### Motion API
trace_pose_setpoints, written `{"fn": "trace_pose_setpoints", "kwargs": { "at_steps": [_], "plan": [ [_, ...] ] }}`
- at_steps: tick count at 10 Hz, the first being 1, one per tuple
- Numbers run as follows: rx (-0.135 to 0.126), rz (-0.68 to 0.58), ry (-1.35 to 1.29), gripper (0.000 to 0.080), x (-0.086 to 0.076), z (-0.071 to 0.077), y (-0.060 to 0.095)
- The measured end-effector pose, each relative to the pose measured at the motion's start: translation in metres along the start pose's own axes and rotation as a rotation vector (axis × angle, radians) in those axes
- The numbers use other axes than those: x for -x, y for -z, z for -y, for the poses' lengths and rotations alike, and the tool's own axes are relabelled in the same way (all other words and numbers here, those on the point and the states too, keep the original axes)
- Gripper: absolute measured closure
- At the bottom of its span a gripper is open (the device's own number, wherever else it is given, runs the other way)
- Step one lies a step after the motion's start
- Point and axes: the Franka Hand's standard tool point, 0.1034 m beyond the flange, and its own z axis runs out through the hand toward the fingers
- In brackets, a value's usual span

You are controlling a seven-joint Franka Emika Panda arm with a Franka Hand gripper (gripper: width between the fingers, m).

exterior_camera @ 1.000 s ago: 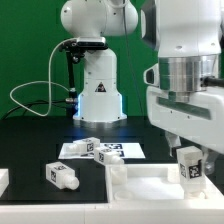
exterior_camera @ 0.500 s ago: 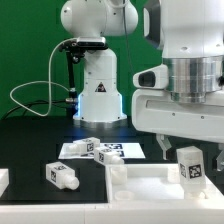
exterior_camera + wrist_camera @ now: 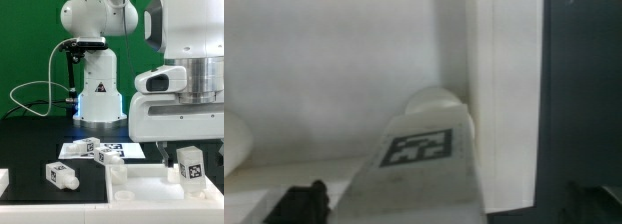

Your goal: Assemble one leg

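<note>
One leg [image 3: 190,166], a chunky white peg with a square tag, stands upright at the corner of the large white panel [image 3: 140,186] at the exterior view's right. My gripper [image 3: 184,154] hangs over it with one finger on either side. In the wrist view the leg [image 3: 423,150] runs between the jaws of the gripper [image 3: 438,206]. A gap shows between the dark finger [image 3: 297,204] and the leg's side, so the jaws stand open around it. The leg's foot, where it meets the panel, is hidden.
A second leg [image 3: 62,175] lies on the black table left of the panel. A third [image 3: 86,147] lies on the marker board [image 3: 112,150]. A white part [image 3: 3,181] sits at the left edge. The robot base [image 3: 98,85] stands behind.
The gripper body has turned about its vertical axis over the leg. The leg has kept its place and its tag faces the same way.
</note>
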Motion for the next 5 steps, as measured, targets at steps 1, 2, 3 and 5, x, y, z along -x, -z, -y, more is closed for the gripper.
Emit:
{"fn": "trace_pose_setpoints", "kwargs": {
  "at_steps": [1,2,3,5],
  "plan": [
    [0.000,0.001,-0.036,0.0278,0.0002,0.0000,-0.0005],
    [0.000,0.001,-0.046,0.0278,0.0004,-0.0002,-0.0009],
    [0.000,0.002,-0.092,0.0450,0.0006,0.0000,-0.0015],
    [-0.003,0.003,-0.251,0.0516,0.0008,0.0004,-0.0019]
  ]
}}
